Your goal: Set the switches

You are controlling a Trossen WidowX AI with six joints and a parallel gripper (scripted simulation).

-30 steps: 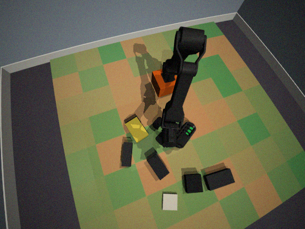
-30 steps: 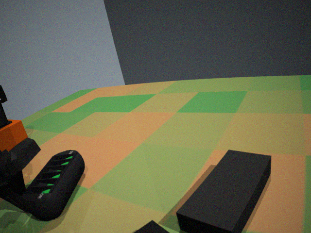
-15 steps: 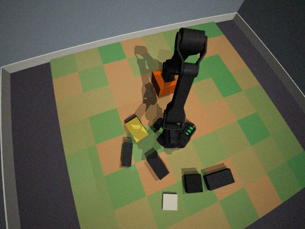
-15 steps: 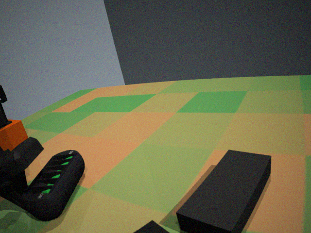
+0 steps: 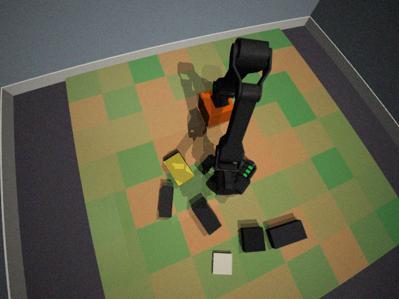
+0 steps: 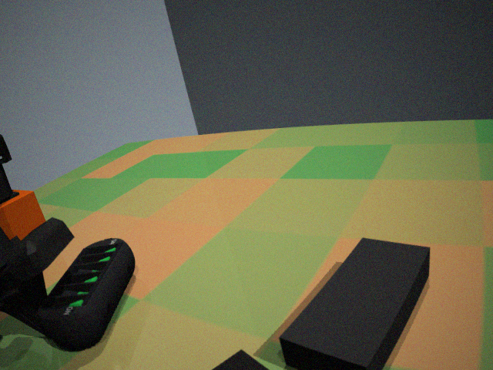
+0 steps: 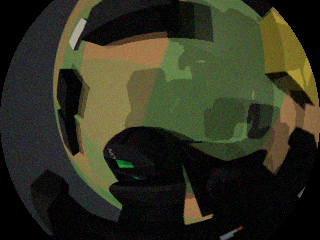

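The dark grey controller unit (image 5: pixel 249 169) (image 6: pixel 113 287) (image 7: pixel 150 142) sits on its base, switches up, with one end beside and partly behind my gripper. Green rocker ends show in the exterior view; the third and fifth from the far end show thinner slivers of green than the others. Exact rocker positions are hard to read. The underside label is hidden. My gripper (image 5: pixel 229 180) is shut with nothing held, low at the unit's near left side. Its fingertips are dark and hard to tell from the unit, so contact is unclear.
An orange box (image 5: pixel 219 117) (image 6: pixel 24 215) stands behind, partly covered by the arm. A yellow block (image 5: pixel 177 170) (image 7: pixel 282 45) lies left of the gripper. Black blocks (image 5: pixel 166 200) (image 5: pixel 206 215) (image 5: pixel 253 239) (image 5: pixel 287 233) and a white block (image 5: pixel 222 263) lie in front.
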